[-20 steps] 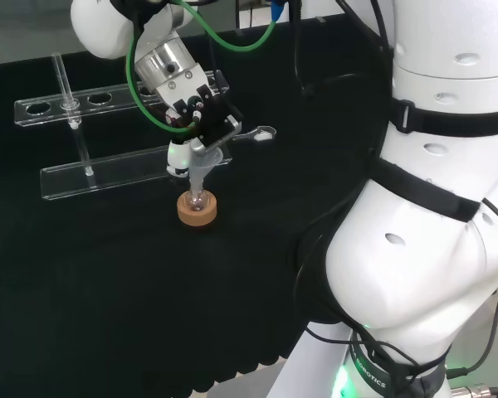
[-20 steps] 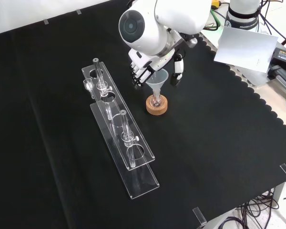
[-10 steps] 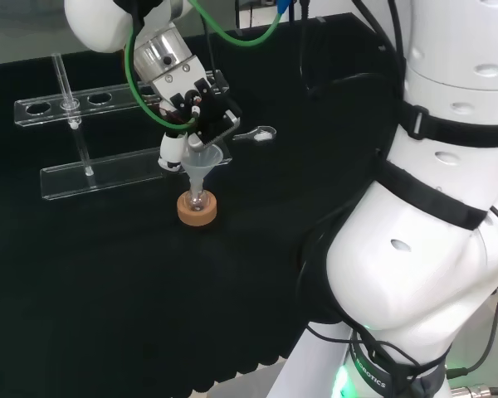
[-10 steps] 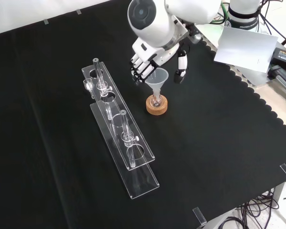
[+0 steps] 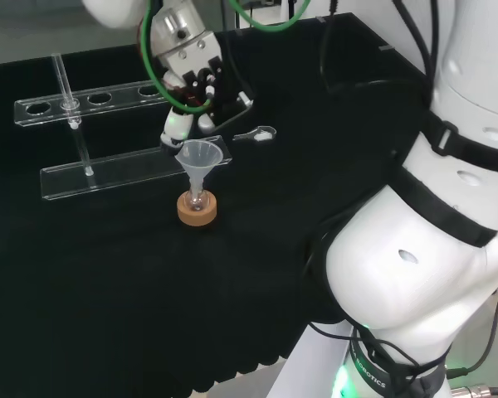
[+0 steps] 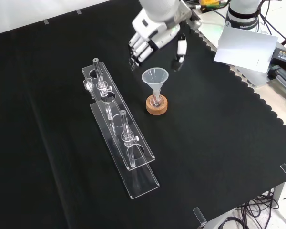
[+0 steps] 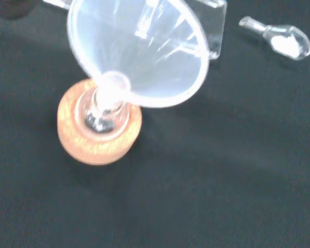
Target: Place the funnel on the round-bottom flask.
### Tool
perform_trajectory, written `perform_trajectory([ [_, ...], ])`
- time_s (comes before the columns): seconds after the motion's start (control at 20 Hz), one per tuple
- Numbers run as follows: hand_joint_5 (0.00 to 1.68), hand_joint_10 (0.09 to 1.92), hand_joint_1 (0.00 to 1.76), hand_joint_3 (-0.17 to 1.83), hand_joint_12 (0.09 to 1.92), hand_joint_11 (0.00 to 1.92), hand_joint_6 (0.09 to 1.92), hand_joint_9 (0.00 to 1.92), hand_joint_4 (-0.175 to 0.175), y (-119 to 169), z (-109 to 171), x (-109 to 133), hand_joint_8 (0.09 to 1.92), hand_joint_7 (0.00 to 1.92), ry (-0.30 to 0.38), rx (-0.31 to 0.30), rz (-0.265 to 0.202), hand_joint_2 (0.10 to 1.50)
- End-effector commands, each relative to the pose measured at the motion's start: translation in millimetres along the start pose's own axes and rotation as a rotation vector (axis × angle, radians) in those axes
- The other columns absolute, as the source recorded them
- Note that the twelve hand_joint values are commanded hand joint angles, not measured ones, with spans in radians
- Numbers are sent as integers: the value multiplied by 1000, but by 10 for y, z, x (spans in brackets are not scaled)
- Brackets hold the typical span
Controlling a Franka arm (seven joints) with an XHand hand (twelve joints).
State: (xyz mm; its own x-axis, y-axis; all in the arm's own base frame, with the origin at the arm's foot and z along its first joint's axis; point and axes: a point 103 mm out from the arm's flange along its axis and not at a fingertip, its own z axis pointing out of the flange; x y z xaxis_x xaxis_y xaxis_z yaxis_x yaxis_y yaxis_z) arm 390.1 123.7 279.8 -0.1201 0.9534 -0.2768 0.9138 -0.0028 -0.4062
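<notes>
While robot hand (image 6: 152,38) hovers open, funnel (image 6: 155,81) in flask (image 6: 156,101), cork stand (image 6: 156,106)

No text, label, number or sign can be read on the cloth or on the glassware. A dark band at the arm's base (image 5: 373,371) carries small light print at the near right of the head view, partly readable as "ROBOTICS". The white sheet (image 6: 244,46) at the far right of the front view appears blank.
</notes>
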Motion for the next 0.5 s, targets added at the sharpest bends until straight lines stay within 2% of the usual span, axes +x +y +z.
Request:
perform_trajectory([
  [0.05, 328, 723, 680, 351, 1368, 296, 87, 365, -87, -110, -89, -510, 716, 69, 103, -52, 21, 677],
  [0.15, 329, 721, 683, 352, 1367, 299, 87, 370, -88, -114, -86, -631, 718, 73, 139, -52, 27, 677],
  [0.25, 329, 719, 687, 353, 1367, 301, 87, 373, -88, -104, -53, -766, 719, 75, 233, -58, 13, 678],
  [0.5, 327, 715, 697, 355, 1365, 306, 87, 378, -89, -56, 2, -1015, 721, 80, 287, -85, 12, 680],
])
